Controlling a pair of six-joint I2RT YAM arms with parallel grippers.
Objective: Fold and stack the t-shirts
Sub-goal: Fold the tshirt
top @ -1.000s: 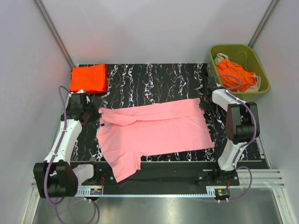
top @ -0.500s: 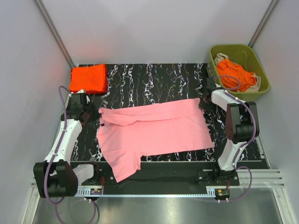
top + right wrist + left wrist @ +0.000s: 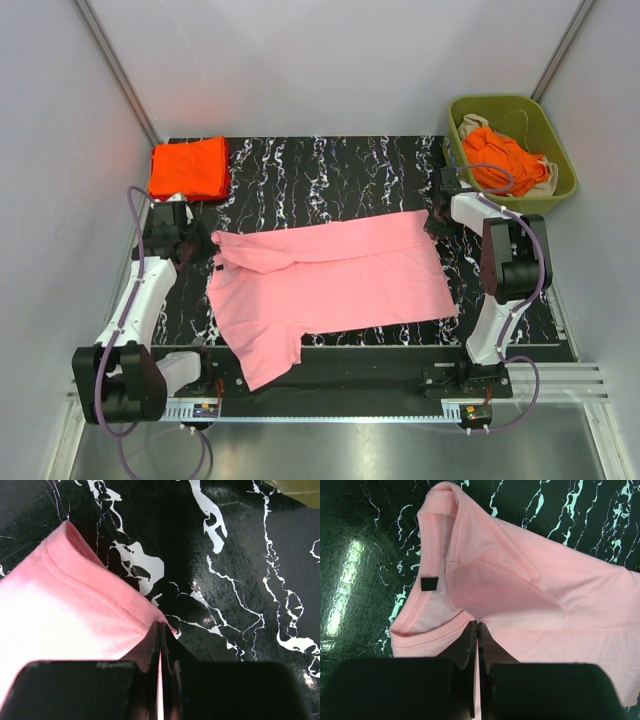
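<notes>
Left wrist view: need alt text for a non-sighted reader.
The left arm's fingers are shut above the pink shirt near the collar edge. A dark label sits inside the neckline, and the shirt lies on a black marbled table.

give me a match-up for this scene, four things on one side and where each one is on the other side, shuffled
1 pink t-shirt
2 folded orange-red t-shirt
3 olive-green bin
4 right gripper

a far left corner of the mat
b shut on the pink t-shirt's corner
c spread across the mat's middle
d off the mat, by its far right corner

Pairs: 1-c, 2-a, 3-d, 4-b
</notes>
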